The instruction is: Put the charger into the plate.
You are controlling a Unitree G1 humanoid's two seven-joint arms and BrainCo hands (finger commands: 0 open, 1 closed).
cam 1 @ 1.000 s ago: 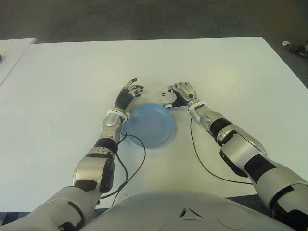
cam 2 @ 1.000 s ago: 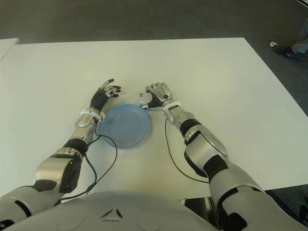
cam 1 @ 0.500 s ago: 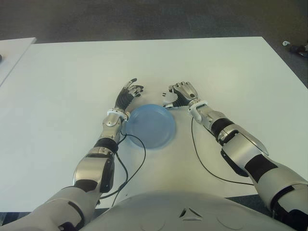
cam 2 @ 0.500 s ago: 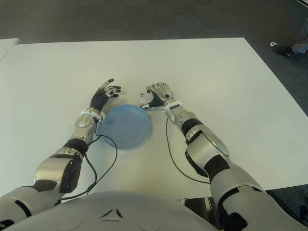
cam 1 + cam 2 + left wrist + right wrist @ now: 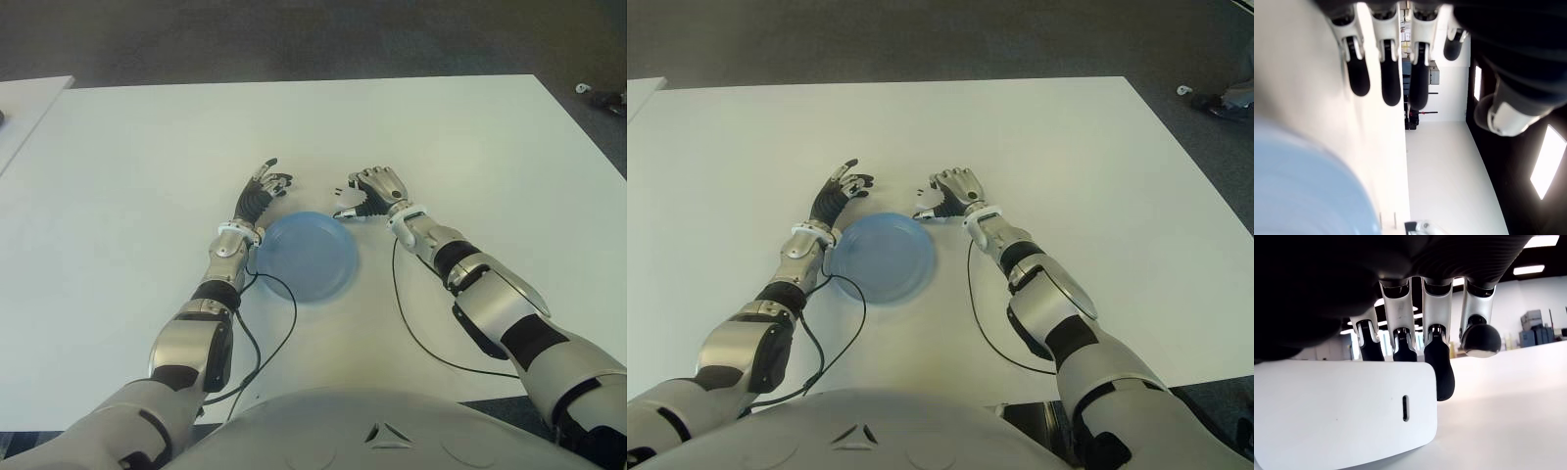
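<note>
White and wide, the bench (image 5: 147, 147) fills most of both eye views, with dark floor along the upper edge.

Just right of the centre of the frame, the right hand (image 5: 370, 188) sits beyond the upper right rim of the plate (image 5: 306, 257). Its fingers (image 5: 1439, 367) hang down beyond the charger (image 5: 1347, 409) and the thumb is off to the side, so the hand is not closed around it. In the right wrist view three dark fingertips stand behind the charger's far edge, and one of them reaches down beside its rounded corner.

The charger (image 5: 345, 209) is a white, flat block with rounded corners and a small dark slot on the side that faces the wrist camera. In the eye views only a small white part of it shows, under the fingers on the plate side of the hand. It is outside the plate, near the rim. I cannot tell whether it touches the bench.

The left hand (image 5: 265, 188) shows at the upper left rim of the blue plate, its fingers (image 5: 1391, 73) partly bent and holding nothing.
</note>
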